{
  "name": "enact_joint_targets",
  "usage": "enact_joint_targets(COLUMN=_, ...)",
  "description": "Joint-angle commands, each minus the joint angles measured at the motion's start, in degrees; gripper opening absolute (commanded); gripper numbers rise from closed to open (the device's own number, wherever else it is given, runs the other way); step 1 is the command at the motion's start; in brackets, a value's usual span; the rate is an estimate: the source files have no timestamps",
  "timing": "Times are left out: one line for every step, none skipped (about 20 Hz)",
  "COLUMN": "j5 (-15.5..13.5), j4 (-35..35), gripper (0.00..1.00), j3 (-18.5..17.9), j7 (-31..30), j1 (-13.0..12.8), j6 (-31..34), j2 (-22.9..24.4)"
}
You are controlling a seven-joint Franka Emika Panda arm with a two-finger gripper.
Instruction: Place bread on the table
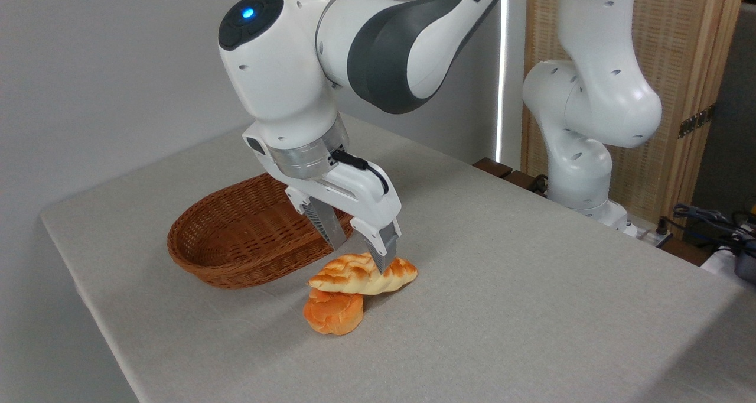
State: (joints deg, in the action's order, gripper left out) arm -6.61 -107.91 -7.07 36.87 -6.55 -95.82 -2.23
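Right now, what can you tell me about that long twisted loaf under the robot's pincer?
The bread is a long braided loaf, cream on its sides with golden-brown bumps on top and tapered ends. It looks glossy, perhaps a plastic model. It lies roughly level, just in front of the wicker basket, its left part resting over a small orange bun. The pincer straddles its middle; the fingers are open, not gripping it.
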Motion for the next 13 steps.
enact_joint_targets(j5=0.37, j4=3.14, gripper=1.0, j3=0.3, j7=-0.04, j1=-0.21, j6=0.55, j2=0.47)
enact_joint_targets(j5=0.29, j4=5.14, gripper=1.0, j3=0.82, j7=1.26, j1=-0.3, j6=0.46, j2=0.64)
enact_joint_targets(j5=0.29, j4=6.38, gripper=1.0, j3=1.44, j7=1.97, j1=-0.3, j6=0.46, j2=0.73)
enact_joint_targets(j5=0.46, j4=8.22, gripper=1.0, j3=2.14, j7=2.94, j1=-0.3, j6=0.28, j2=0.99)
enact_joint_targets(j5=0.55, j4=8.85, gripper=1.0, j3=2.32, j7=3.21, j1=-0.3, j6=-0.24, j2=1.17)
enact_joint_targets(j5=0.46, j4=9.64, gripper=1.0, j3=2.41, j7=3.3, j1=-0.3, j6=-0.94, j2=1.26)
enact_joint_targets(j5=0.46, j4=10.08, gripper=1.0, j3=2.5, j7=3.3, j1=-0.3, j6=-1.64, j2=1.26)
enact_joint_targets(j5=0.46, j4=10.61, gripper=1.0, j3=2.84, j7=3.3, j1=-0.3, j6=-2.96, j2=1.26)
enact_joint_targets(j5=0.55, j4=10.61, gripper=1.0, j3=3.02, j7=3.39, j1=-0.3, j6=-3.49, j2=1.26)
enact_joint_targets(j5=0.55, j4=10.61, gripper=1.0, j3=3.02, j7=3.39, j1=-0.3, j6=-3.58, j2=1.26)
enact_joint_targets(j5=0.12, j4=10.53, gripper=1.0, j3=2.76, j7=3.39, j1=-0.3, j6=-3.58, j2=1.44)
enact_joint_targets(j5=0.11, j4=10.53, gripper=1.0, j3=2.59, j7=3.56, j1=-0.22, j6=-3.58, j2=1.44)
enact_joint_targets(j5=0.11, j4=10.53, gripper=1.0, j3=2.5, j7=4.0, j1=-0.21, j6=-3.58, j2=1.44)
